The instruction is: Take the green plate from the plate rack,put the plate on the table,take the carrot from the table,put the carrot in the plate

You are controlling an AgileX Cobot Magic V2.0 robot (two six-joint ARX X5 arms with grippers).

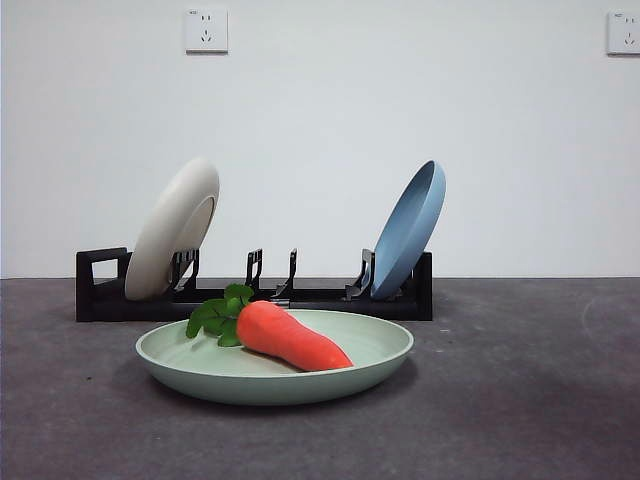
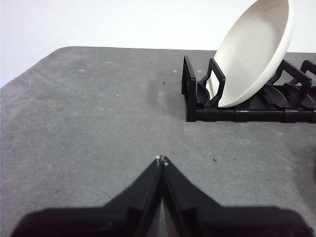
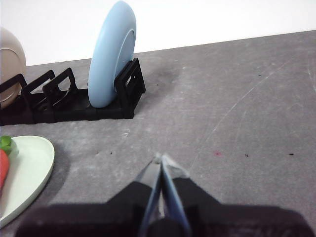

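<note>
Green plate (image 1: pixel 275 372): lower centre of the front view, flat on the table (image 1: pixel 520 400), nearest the camera; likely light, stiff, best gripped at the raised rim. Carrot (image 1: pixel 290 336): lying inside it, leaves toward upper left; probably light and smooth, best taken mid-body. Plate rack (image 1: pixel 255 295): behind, holding cream plate (image 1: pixel 172 230) and blue plate (image 1: pixel 410 228). Left hand (image 2: pixel 161 159) and right hand (image 3: pixel 160 159): clenched, empty, clear of everything.

dark grey table (image 1: pixel 520 400), green plate (image 1: pixel 230 372) lying flat on it, black plate rack (image 1: pixel 100 300) standing just behind
</note>
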